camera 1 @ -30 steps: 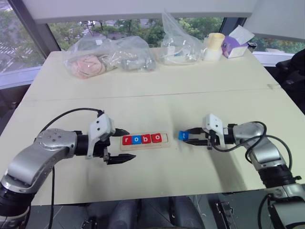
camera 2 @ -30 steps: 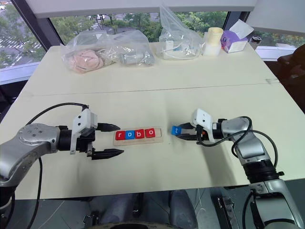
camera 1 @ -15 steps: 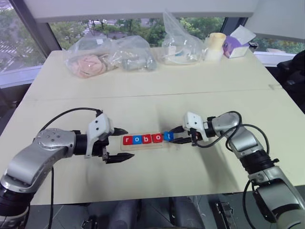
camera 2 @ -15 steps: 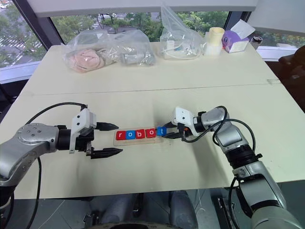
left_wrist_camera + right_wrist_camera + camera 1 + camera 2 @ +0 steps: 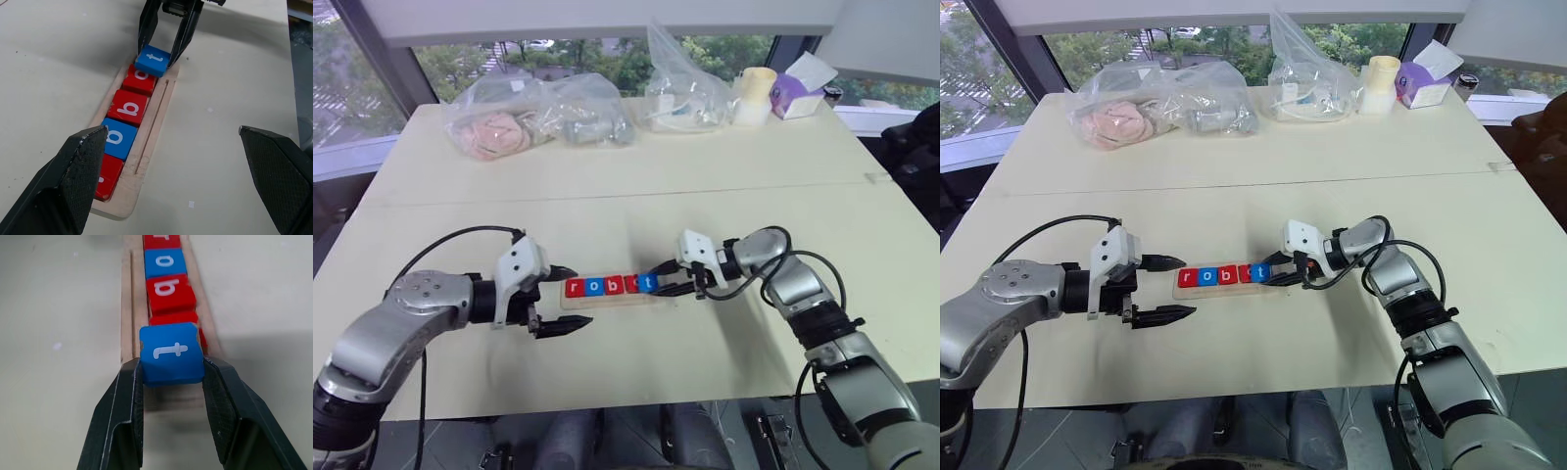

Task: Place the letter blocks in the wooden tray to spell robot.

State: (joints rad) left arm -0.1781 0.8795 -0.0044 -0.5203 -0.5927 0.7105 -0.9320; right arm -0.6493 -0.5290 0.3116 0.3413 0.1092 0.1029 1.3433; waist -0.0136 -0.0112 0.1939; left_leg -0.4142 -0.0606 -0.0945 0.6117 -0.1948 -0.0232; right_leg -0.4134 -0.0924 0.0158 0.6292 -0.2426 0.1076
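I have the right hand clamped on the blue t block, one finger on each side edge. The block sits over the right end of the wooden tray, its leading edge riding on the neighbouring red o block. Four blocks lie seated in the tray slot: red r, blue o, red b, red o. The left hand is fully open and empty, just beside the tray's left end above the tabletop.

Right gripper fingers pinch the blue t block at the wooden tray.
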